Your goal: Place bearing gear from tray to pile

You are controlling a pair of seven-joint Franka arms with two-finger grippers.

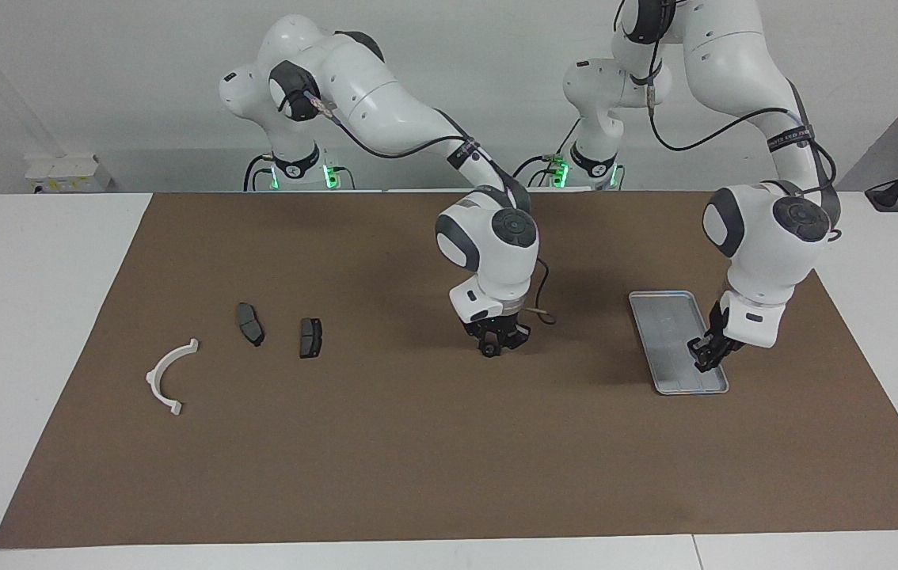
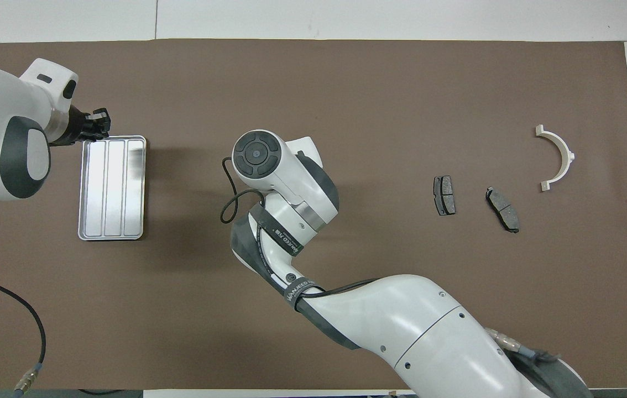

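The right tool (image 1: 490, 346) pinches the small black gear (image 1: 488, 350) mid-bench, well short of the pile (image 1: 310, 337) it belongs with, while the left tool (image 1: 704, 355), most likely holding something, hangs over the tray (image 1: 659, 317).

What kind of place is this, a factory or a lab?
Probably a robotics lab: two white arms stand at a table with a brown mat, and only a few parts lie out, a metal tray and brake pads.

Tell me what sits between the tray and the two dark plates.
The right tool, shut on the small black gear, low over the mat. Otherwise bare mat between tray and plates; the facing view shows it.
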